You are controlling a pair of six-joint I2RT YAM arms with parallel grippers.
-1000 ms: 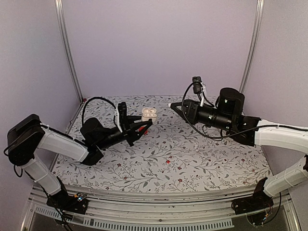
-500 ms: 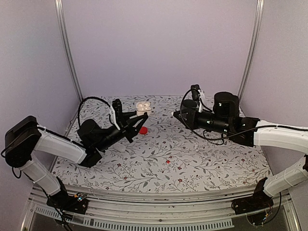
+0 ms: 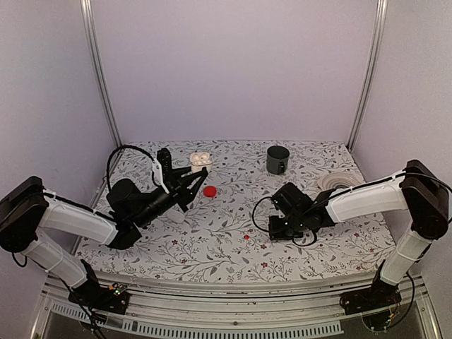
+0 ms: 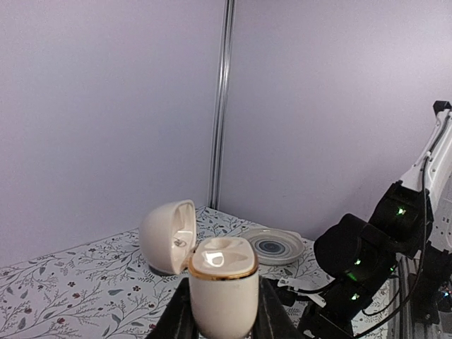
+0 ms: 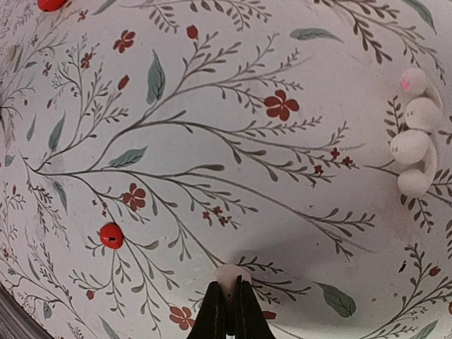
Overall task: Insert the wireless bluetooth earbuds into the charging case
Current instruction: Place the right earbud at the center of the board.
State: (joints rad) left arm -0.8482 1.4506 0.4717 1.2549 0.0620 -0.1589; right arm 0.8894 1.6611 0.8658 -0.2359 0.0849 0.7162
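The left arm [image 3: 78,220] holds the small cream-white rounded plastic charging case [image 4: 221,284] up off the floral-printed tabletop [image 3: 212,244] a little left of the middle. Its jaws pinch the case's lower body from both sides – the case stands upright, its gold-rimmed top showing and its domed lid [image 4: 168,236] swung open to one side. Just beside it in the overhead view, a flat red round disc [image 3: 210,191] lies on the tabletop. A grey mug [image 3: 277,159] stands near the far edge and a pale ringed plate [image 3: 339,182] near the right edge. The right arm [image 3: 360,201] reaches down to the tabletop's middle, jaws pressed almost together with their tips at a small white rounded piece [image 5: 230,274] (whether it is actually pinched cannot be told). A white plastic earbud with a pink tip [image 5: 417,152] lies well apart from those tips – and a tiny red bead [image 5: 111,235] lies on the other side.
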